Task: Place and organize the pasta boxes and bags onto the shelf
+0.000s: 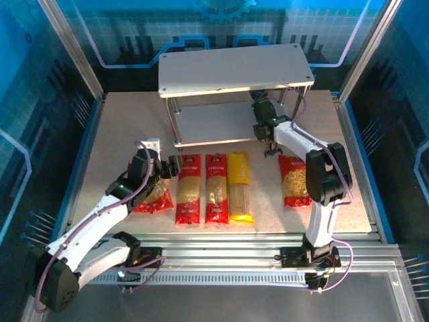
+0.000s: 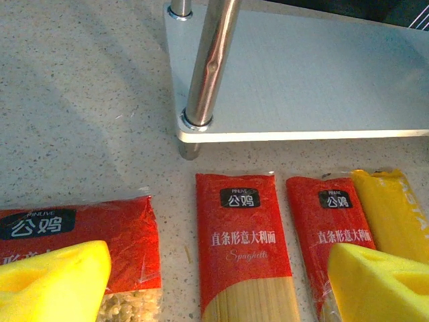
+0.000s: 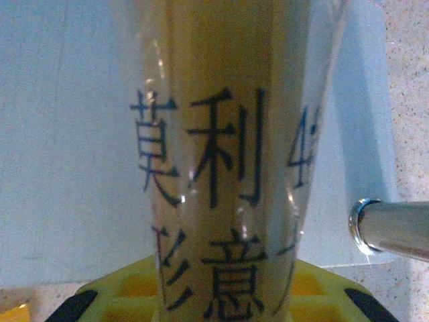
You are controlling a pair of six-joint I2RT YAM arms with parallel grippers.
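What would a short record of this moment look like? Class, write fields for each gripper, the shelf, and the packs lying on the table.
left gripper: open, holding nothing, above the packs on the table
right gripper: shut on a pale pack with dark lettering, over the lower board
shelf: two boards on metal legs, at the far side of the table
on the table, left to right: red bag, red spaghetti pack, second red spaghetti pack, yellow pack, second red bag
pose: all five lie flat

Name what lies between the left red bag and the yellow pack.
The left red spaghetti pack and right red spaghetti pack, side by side, top external view.
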